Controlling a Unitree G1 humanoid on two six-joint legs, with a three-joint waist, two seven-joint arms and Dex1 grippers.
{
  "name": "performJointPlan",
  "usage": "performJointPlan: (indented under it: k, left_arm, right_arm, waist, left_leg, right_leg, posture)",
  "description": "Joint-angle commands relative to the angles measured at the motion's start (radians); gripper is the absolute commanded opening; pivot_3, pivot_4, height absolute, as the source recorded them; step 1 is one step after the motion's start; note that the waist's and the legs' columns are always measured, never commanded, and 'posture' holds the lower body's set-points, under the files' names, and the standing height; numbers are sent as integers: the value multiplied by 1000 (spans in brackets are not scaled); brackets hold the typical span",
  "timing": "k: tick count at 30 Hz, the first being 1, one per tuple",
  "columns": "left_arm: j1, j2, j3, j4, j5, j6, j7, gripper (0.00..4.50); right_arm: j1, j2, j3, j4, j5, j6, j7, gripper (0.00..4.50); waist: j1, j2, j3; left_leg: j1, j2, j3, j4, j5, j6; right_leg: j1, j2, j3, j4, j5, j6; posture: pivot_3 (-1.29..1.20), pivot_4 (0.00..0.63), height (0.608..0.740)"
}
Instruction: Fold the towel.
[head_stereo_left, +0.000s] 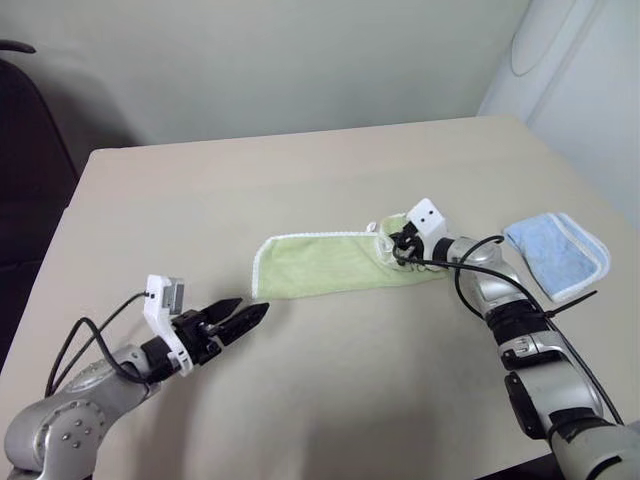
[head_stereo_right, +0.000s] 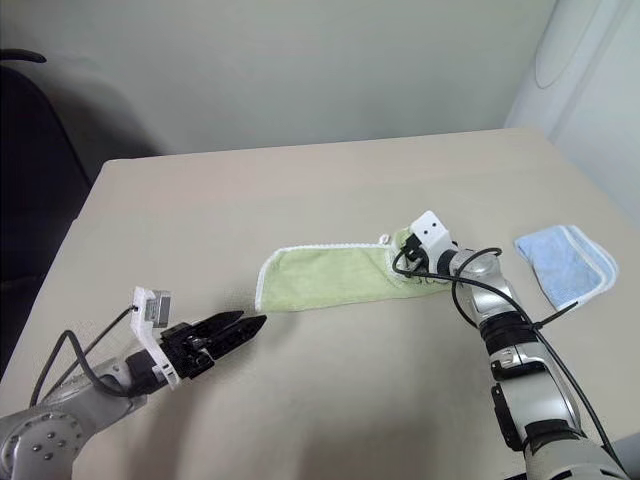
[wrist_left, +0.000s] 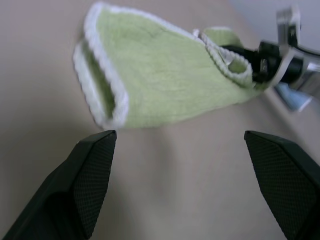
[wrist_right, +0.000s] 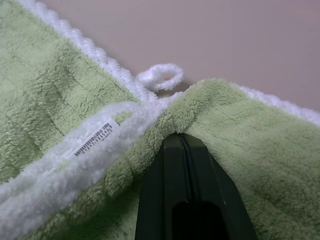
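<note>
The light green towel (head_stereo_left: 325, 265) with white edging lies as a long folded strip across the middle of the table. My right gripper (head_stereo_left: 402, 248) is shut on the towel's right end, which is bunched up over the strip. In the right wrist view its black fingers (wrist_right: 184, 165) pinch the green pile (wrist_right: 235, 135) beside a white loop and a small label. My left gripper (head_stereo_left: 247, 318) hovers open just short of the towel's left end, touching nothing. The left wrist view shows that folded end (wrist_left: 102, 95) between and beyond its two spread fingers (wrist_left: 92, 170).
A smaller light blue towel (head_stereo_left: 556, 252) lies folded near the table's right edge, beside my right arm. The beige table (head_stereo_left: 300, 170) stretches bare behind the towel. A dark chair (head_stereo_left: 25, 150) stands off the left edge.
</note>
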Motion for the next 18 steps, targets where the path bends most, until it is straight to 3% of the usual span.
performJointPlan:
  k: [1, 9, 18]
  left_arm:
    - [-2, -3, 5, 12, -180, 73, 133, 4441]
    - [-152, -56, -130, 265, -423, 108, 586, 4441]
    - [-342, -146, -171, 497, -450, 49, 762, 4441]
  right_arm:
    - [5, 17, -43, -36, 22, -23, -26, 12]
    - [7, 47, -76, -59, 31, -28, -47, 12]
    - [30, 52, -87, -139, 43, 2, -52, 12]
  waist:
    - [0, 0, 0]
    - [17, 2, 0]
    - [50, 10, -1]
  left_leg:
    - [0, 0, 0, 0, 0, 0]
    - [3, -1, 0, 1, 1, -2]
    - [24, -6, 0, 1, 1, -2]
  right_leg:
    - [0, 0, 0, 0, 0, 0]
    - [4, 0, -1, 1, 0, 0]
    - [22, -1, 0, -2, -2, -3]
  posture:
    - [0, 150, 735]
    - [0, 150, 735]
    - [0, 150, 735]
